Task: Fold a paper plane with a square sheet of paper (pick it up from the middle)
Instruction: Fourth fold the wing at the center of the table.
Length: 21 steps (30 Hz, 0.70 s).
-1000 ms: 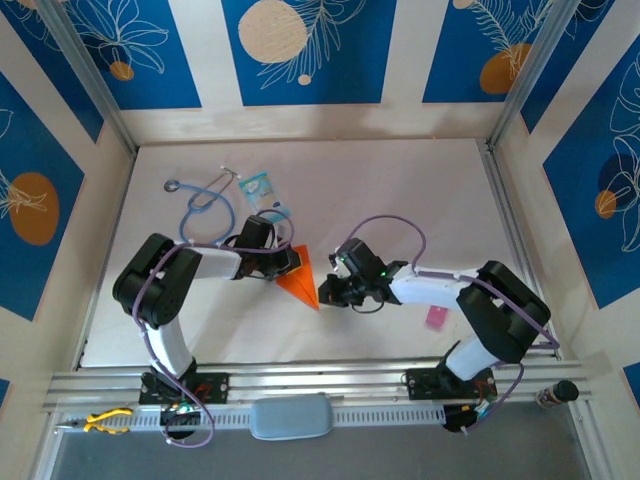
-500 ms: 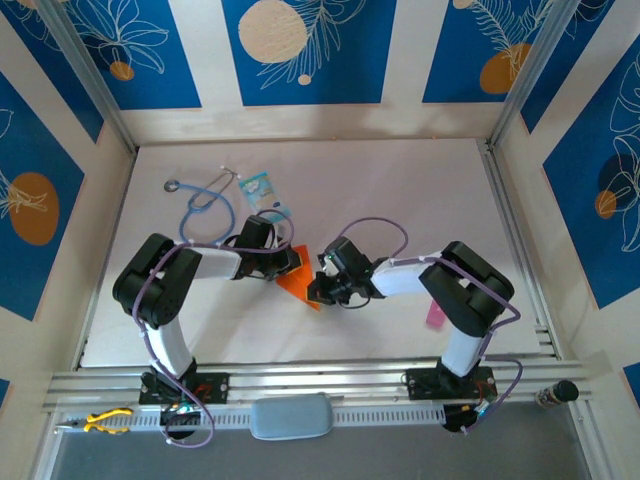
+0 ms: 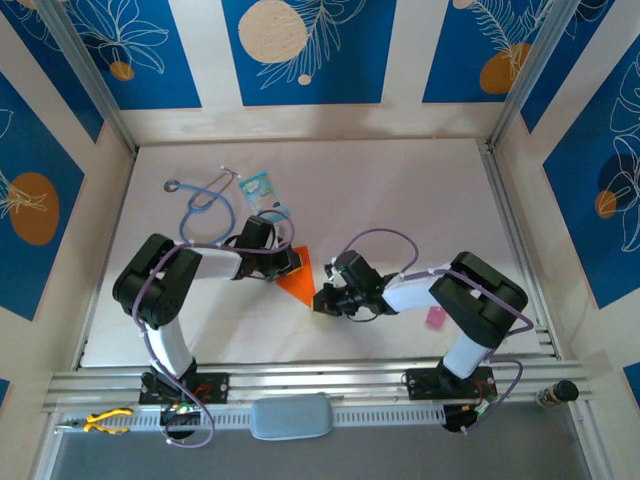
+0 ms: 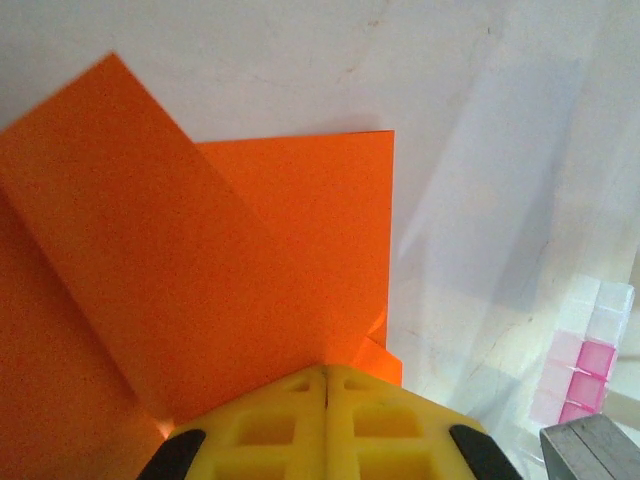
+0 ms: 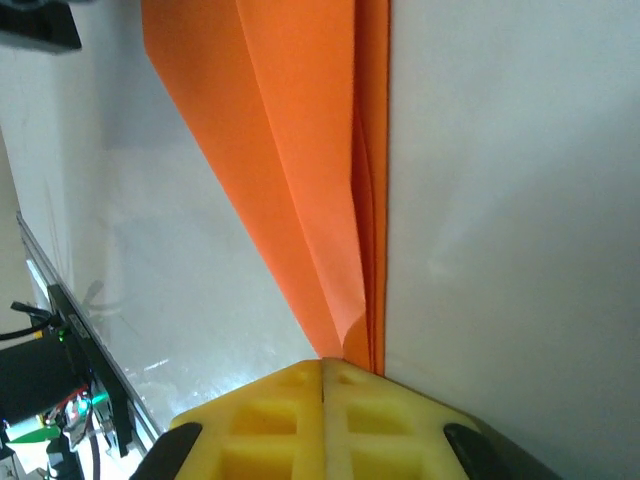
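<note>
The orange sheet of paper [image 3: 300, 279] lies on the white table, folded into a long pointed triangle with its tip toward the near right. My left gripper [image 3: 288, 263] is shut, its yellow fingertips resting on the paper's wide far end. In the left wrist view the folded flaps [image 4: 200, 260] spread flat ahead of the left gripper [image 4: 325, 372]. My right gripper [image 3: 322, 300] is shut and sits at the paper's sharp tip. In the right wrist view the layered folds [image 5: 300, 150] run away from the right gripper [image 5: 322, 365], one flap slightly raised.
A blue stethoscope [image 3: 205, 202] and a light-blue packet [image 3: 255, 184] lie behind the left arm. A small pink strip [image 3: 435, 317] rests beside the right arm's elbow. Open white table [image 3: 420, 200] stretches toward the back right.
The right gripper has moved slightly left and down at the paper's tip, its elbow swinging inward. The left gripper has stayed on the paper's wide end.
</note>
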Available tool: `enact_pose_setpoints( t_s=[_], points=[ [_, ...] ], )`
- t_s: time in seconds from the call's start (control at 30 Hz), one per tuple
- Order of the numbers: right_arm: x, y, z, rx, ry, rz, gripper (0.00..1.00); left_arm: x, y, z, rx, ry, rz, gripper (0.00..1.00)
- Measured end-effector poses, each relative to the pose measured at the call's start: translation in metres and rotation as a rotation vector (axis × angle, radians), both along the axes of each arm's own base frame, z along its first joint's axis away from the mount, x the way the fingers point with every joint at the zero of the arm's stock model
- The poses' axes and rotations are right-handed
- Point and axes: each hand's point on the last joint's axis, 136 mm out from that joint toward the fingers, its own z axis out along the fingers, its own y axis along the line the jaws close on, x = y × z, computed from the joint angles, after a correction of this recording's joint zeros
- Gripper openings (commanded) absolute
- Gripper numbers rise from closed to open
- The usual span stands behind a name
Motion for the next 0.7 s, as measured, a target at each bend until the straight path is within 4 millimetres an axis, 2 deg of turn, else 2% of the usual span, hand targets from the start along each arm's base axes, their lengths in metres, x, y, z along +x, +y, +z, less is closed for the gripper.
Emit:
enact_pose_setpoints(
  t_s=[0.23, 0.33, 0.57, 0.7],
  points=[
    [-0.016, -0.012, 0.002, -0.026, 0.027, 0.007, 0.04, 0.0, 0.0, 0.0, 0.0, 0.0, 0.0, 0.0],
    [-0.017, -0.012, 0.011, -0.032, 0.027, 0.008, 0.03, 0.0, 0.0, 0.0, 0.0, 0.0, 0.0, 0.0],
    [0.019, 0.011, 0.049, 0.015, -0.057, -0.055, 0.03, 0.0, 0.0, 0.0, 0.0, 0.0, 0.0, 0.0],
    [0.037, 0.018, 0.045, 0.007, -0.045, -0.099, 0.03, 0.0, 0.0, 0.0, 0.0, 0.0, 0.0, 0.0]
  ],
)
